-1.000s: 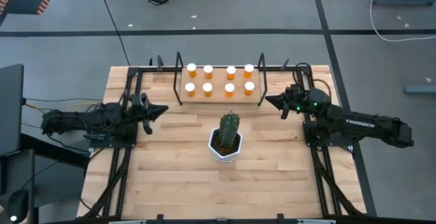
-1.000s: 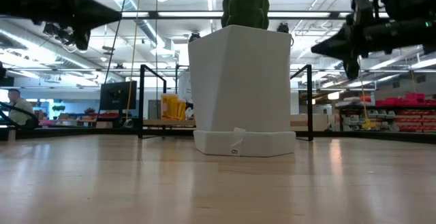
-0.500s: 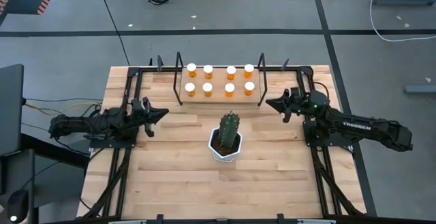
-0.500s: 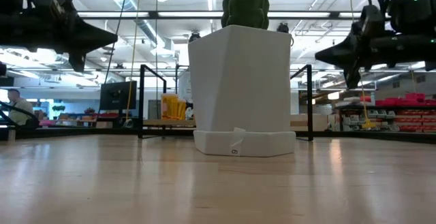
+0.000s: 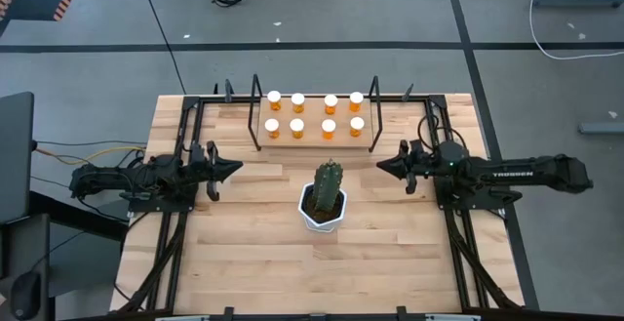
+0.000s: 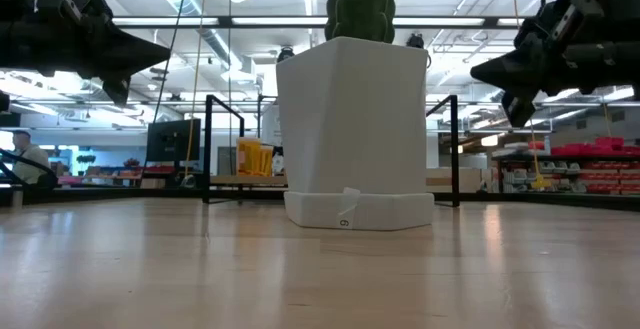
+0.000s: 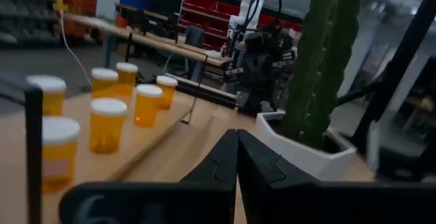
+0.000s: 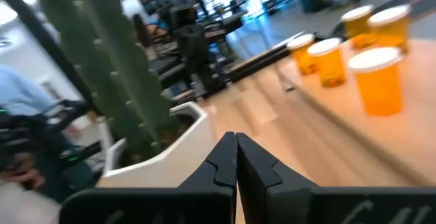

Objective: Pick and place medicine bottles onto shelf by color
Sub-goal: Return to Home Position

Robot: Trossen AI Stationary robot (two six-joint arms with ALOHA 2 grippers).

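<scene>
Several orange medicine bottles [image 5: 314, 113] with white caps stand upright in two rows on the top board of the low wooden shelf [image 5: 314, 138] at the table's far middle. My left gripper [image 5: 238, 166] hovers shut and level at the table's left, pointing right. My right gripper [image 5: 380, 167] hovers shut and level at the table's right, pointing left. Both are empty and well clear of the bottles [image 7: 109, 118] [image 8: 377, 77].
A green cactus in a white pot [image 5: 324, 202] stands at the table's middle, between the two grippers and nearer than the shelf. Black frame rails [image 5: 185, 131] run along the table's left, right and far sides.
My left gripper has sunk a little and stayed shut. My right gripper has swung toward the table's near edge and a little down, its arm now lying level across the table's right side, still shut. The bottles have not moved.
</scene>
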